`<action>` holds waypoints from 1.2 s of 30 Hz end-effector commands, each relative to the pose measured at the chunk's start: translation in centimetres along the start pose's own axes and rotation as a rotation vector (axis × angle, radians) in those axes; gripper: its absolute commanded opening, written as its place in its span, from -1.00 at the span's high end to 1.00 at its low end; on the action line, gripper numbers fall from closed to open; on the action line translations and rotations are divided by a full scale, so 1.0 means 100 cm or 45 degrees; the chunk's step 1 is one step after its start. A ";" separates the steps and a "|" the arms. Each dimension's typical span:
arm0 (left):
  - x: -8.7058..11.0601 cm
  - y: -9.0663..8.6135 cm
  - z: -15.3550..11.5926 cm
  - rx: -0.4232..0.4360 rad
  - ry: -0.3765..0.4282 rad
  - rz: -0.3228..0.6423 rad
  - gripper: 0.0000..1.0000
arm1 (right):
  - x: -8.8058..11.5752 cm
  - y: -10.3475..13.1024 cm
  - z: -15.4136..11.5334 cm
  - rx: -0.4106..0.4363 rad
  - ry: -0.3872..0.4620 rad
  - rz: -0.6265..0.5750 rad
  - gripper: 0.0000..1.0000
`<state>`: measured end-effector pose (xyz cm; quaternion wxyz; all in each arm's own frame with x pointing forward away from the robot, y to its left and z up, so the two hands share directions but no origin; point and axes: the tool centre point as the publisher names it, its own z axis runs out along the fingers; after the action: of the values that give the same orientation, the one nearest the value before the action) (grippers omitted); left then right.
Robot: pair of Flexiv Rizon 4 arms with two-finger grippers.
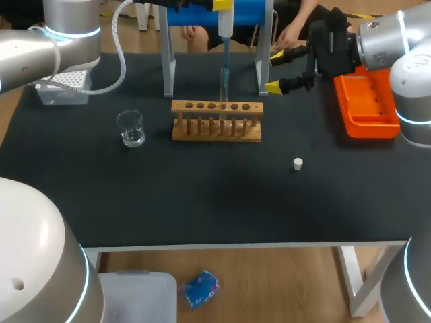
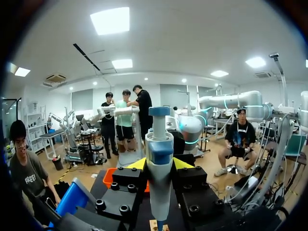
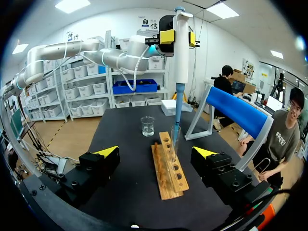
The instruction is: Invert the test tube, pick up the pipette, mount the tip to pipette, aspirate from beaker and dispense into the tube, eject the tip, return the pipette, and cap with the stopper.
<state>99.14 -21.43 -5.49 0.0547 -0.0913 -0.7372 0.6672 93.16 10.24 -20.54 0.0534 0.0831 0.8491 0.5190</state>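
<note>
1. Left hand [image 2: 160,164] is clamped tight on the pipette [image 2: 159,144]. There's a yellow-tipped finger on each side of the body, and it's held upright, high over the back of the desk [image 1: 202,208].
2. The pipette's thin lower end points straight down, right at the mouth of a glass tube [image 3: 173,142]. Honestly can't tell how far in it goes.
3. That tube stands upright, mouth up, in one of the middle holes of the wooden rack [image 1: 216,121], which sits toward the back middle of the desk.
4. Right hand [image 1: 277,71] has its fingers wide apart with nothing between them. It hangs just off the rack's back right end, not touching it. In its own wrist view the rack runs straight out ahead between the two fingers, well clear of both.
5. The beaker [image 1: 130,128] sits on the desk to the left of the rack with a gap between them, and there's a bit of clear liquid in the bottom.
6. The little white stopper [image 1: 297,163] sits alone on the desk, in front of the rack and off to the right, well apart from everything.
7. Further out, the white tip box [image 1: 64,87] is in the back left corner, and the orange tray [image 1: 367,104] is at the back right beside the right arm. A blue-topped stand [image 1: 215,17] on metal legs is right behind the rack.
</note>
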 end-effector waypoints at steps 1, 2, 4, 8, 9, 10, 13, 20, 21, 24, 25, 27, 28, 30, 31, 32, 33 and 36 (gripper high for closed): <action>0.001 -0.003 -0.001 -0.011 -0.008 0.009 1.00 | 0.000 0.000 0.000 0.001 0.000 0.000 -1.00; 0.001 -0.004 -0.002 -0.011 -0.008 0.010 1.00 | 0.000 0.000 0.000 0.001 0.000 0.000 -1.00; 0.000 -0.004 -0.003 -0.014 -0.011 0.018 1.00 | 0.000 0.000 0.000 0.001 0.000 0.000 -1.00; -0.001 -0.004 -0.005 -0.016 -0.015 0.025 1.00 | 0.000 0.000 0.000 0.001 0.000 0.000 -1.00; -0.002 -0.004 -0.005 -0.016 -0.015 0.026 1.00 | 0.000 0.000 0.000 0.001 0.000 0.000 -1.00; -0.002 -0.005 -0.005 -0.017 -0.015 0.028 1.00 | 0.000 0.000 0.000 0.001 0.000 0.000 -1.00; -0.003 -0.005 -0.005 -0.019 -0.015 0.031 1.00 | 0.000 0.000 0.000 0.001 0.000 0.000 -1.00; -0.003 -0.008 -0.007 -0.023 -0.014 0.035 1.00 | 0.000 0.000 0.000 0.001 0.000 0.000 -1.00; -0.003 -0.008 -0.006 -0.024 -0.014 0.036 1.00 | 0.000 0.000 0.000 0.001 0.000 0.000 -1.00; -0.003 -0.010 -0.006 -0.026 -0.012 0.037 1.00 | 0.000 0.000 0.000 0.001 0.000 0.000 -1.00; -0.003 -0.010 -0.006 -0.026 -0.012 0.037 1.00 | 0.000 0.000 0.000 0.001 0.000 0.000 -1.00; -0.003 -0.011 -0.006 -0.028 -0.011 0.038 1.00 | 0.000 0.000 0.000 0.001 0.000 0.000 -1.00; -0.003 -0.011 -0.006 -0.030 -0.011 0.038 1.00 | 0.000 0.000 0.000 0.001 0.000 0.000 -1.00; -0.003 -0.012 -0.006 -0.032 -0.011 0.039 1.00 | 0.000 0.000 0.000 0.001 0.000 0.000 -1.00; -0.003 -0.013 -0.006 -0.033 -0.011 0.039 1.00 | 0.000 0.000 0.000 0.001 0.000 0.000 -1.00; -0.003 -0.013 -0.006 -0.034 -0.011 0.040 1.00 | 0.000 0.000 0.000 0.001 0.000 0.000 -1.00; -0.003 -0.013 -0.006 -0.035 -0.011 0.041 1.00 | 0.000 0.000 0.000 0.001 0.000 0.000 -1.00; -0.003 -0.014 -0.006 -0.036 -0.011 0.042 1.00 | 0.000 0.000 0.000 0.001 0.000 0.000 -1.00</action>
<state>99.49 -21.10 -4.20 0.0383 -0.1009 -0.7440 0.6594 93.17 10.21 -20.55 0.0532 0.0828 0.8489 0.5193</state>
